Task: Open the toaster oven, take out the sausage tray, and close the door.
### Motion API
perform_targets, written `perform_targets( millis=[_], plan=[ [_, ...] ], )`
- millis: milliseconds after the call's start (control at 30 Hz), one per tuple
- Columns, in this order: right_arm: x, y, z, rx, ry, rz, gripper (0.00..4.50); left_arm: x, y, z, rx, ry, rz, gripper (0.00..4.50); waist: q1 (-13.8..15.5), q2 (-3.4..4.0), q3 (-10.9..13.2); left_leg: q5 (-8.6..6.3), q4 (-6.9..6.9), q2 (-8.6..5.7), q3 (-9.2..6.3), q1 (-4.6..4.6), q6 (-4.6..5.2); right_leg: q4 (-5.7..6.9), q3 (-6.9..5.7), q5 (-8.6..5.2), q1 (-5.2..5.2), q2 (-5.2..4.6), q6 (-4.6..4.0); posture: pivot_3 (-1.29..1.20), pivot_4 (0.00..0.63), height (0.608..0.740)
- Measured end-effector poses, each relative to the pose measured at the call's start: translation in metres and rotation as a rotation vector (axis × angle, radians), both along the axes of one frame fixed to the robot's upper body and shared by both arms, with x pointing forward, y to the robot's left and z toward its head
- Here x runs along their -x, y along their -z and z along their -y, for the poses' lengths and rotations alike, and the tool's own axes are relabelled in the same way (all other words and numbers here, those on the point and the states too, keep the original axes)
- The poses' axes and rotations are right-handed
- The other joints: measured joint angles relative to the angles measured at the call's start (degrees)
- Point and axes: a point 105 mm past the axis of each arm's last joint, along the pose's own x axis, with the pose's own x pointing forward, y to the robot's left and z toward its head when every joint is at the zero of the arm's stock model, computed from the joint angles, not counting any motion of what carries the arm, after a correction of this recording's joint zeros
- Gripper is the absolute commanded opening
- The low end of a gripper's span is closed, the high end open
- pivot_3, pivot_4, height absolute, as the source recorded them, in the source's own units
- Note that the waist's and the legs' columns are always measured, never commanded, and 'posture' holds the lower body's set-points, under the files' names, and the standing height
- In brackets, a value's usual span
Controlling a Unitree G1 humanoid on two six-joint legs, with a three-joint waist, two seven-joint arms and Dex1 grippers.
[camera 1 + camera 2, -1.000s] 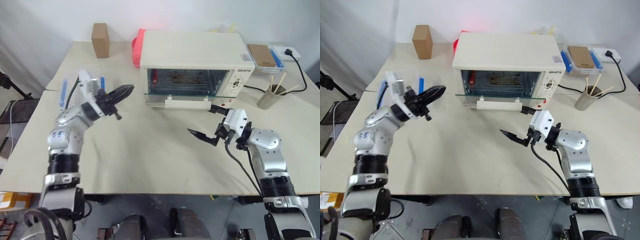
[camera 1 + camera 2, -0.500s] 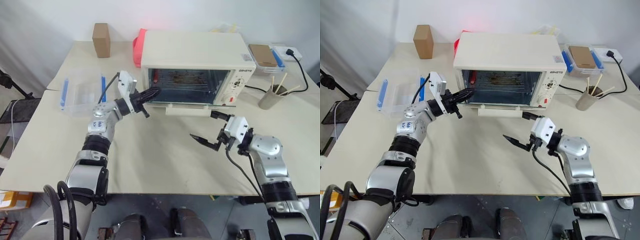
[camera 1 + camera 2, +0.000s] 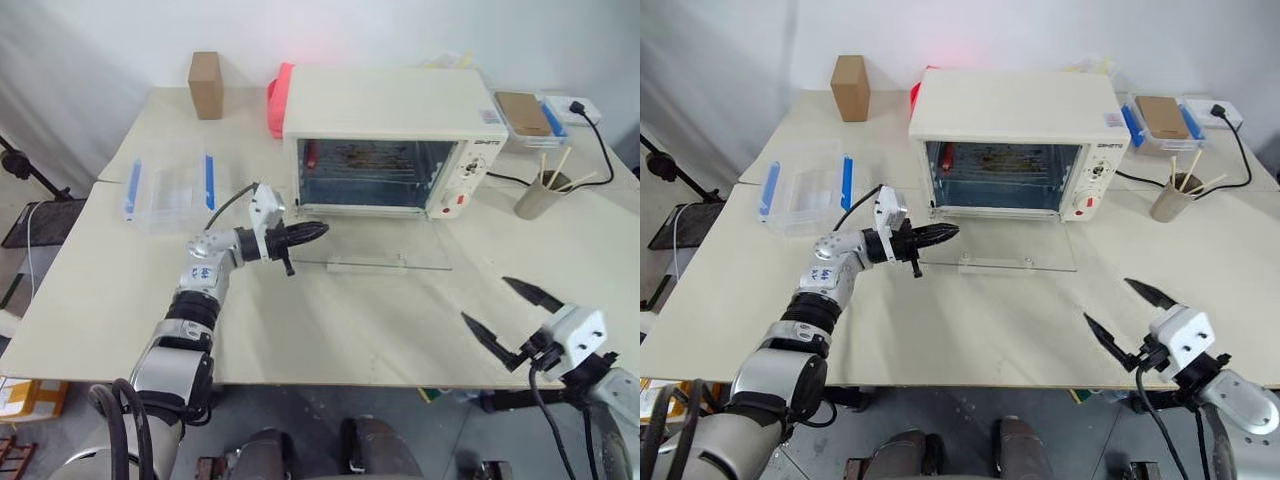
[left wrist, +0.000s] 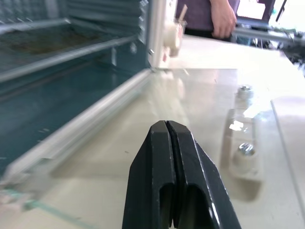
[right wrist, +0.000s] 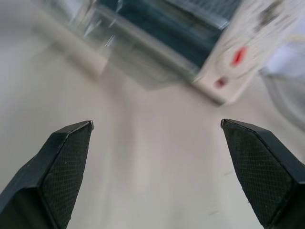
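Observation:
The cream-white toaster oven (image 3: 380, 105) stands at the back of the table. Its glass door (image 3: 385, 247) lies folded down flat, with the white bar handle (image 3: 362, 267) at the near edge. Inside, the sausage tray (image 3: 362, 156) rests on the rack, brown-stained, with a small red shape at its left end. My left gripper (image 3: 320, 229) is shut and holds nothing. It points right, just over the door's left edge (image 4: 95, 119); I cannot tell if it touches. My right gripper (image 3: 486, 300) is open and empty by the table's near right edge, well clear of the door.
A clear plastic box with blue clasps (image 3: 166, 184) sits left of the oven. Behind are a cardboard box (image 3: 205, 70) and a pink object (image 3: 275, 95). At the right stand a cup of sticks (image 3: 536, 194), a lidded container (image 3: 525, 110) and a power strip (image 3: 575, 103). A person (image 4: 224, 14) stands beyond.
The door has dropped from partly open to flat on the table. My left gripper moved down and right to the door's left edge. My right gripper drew back to the near right edge.

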Motion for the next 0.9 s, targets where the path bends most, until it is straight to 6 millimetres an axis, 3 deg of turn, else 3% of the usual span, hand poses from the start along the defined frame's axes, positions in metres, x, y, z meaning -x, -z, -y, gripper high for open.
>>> perform_targets(
  millis=[167, 300, 400, 567, 633, 800, 900],
  plan=[
    [-0.025, -0.028, -0.018, 0.011, -0.043, 0.063, 4.50, 0.009, 0.020, 0.000, -0.023, -0.013, -0.011, 0.01, 0.0, 0.00, 0.0, 0.00, 0.00, 0.01, 0.04, -0.03, 0.00, 0.02, 0.04, 0.00, -0.07, 0.00, 0.00, 0.00, 0.150, 0.740],
    [-0.045, -0.045, -0.044, 0.063, -0.103, 0.113, 4.50, 0.015, 0.021, -0.001, -0.020, -0.017, 0.002, 0.01, 0.0, 0.00, 0.0, 0.00, 0.00, 0.03, 0.04, -0.04, 0.00, 0.03, 0.04, 0.00, -0.10, 0.01, 0.00, 0.00, 0.150, 0.740],
    [-0.068, -0.052, -0.065, 0.097, -0.131, 0.139, 4.50, 0.021, 0.022, -0.012, -0.011, -0.044, -0.003, 0.88, -0.4, 0.01, 0.0, -0.02, 0.02, 0.01, 0.16, -0.01, 0.04, 0.04, 0.15, 0.00, -0.11, -0.02, 0.00, 0.00, 0.150, 0.740],
    [-0.127, -0.076, -0.137, 0.207, -0.213, 0.254, 4.50, 0.040, 0.019, -0.030, 0.081, -0.137, -0.021, 2.40, -1.7, 0.00, 0.0, 0.07, 0.01, 0.16, 0.15, 0.02, -0.10, 0.38, 0.18, -0.05, -0.32, 0.08, -0.10, 0.00, 0.150, 0.740],
    [-0.145, -0.073, -0.150, 0.234, -0.216, 0.239, 4.50, 0.047, 0.012, -0.042, 0.114, -0.176, -0.014, 2.94, -1.5, -0.01, 0.0, 0.08, -0.02, 0.15, 0.09, -0.02, -0.12, 0.42, 0.12, -0.08, -0.36, 0.06, -0.15, 0.00, 0.150, 0.740],
    [-0.183, -0.051, -0.156, 0.392, -0.141, 0.186, 4.50, 0.067, 0.000, -0.061, 0.142, -0.245, 0.012, 4.27, -1.5, 0.00, 0.0, -0.01, 0.03, 0.03, 0.06, -0.24, 0.05, 0.33, 0.07, -0.04, -0.32, -0.12, -0.08, 0.00, 0.150, 0.740],
    [-0.197, -0.050, -0.163, 0.484, -0.105, 0.232, 4.50, 0.075, -0.004, -0.063, 0.154, -0.276, 0.018, 4.43, -1.8, 0.00, 0.0, -0.03, 0.06, 0.03, 0.06, -0.34, 0.07, 0.25, 0.05, -0.03, -0.36, -0.13, -0.07, 0.00, 0.150, 0.740]
  ],
)
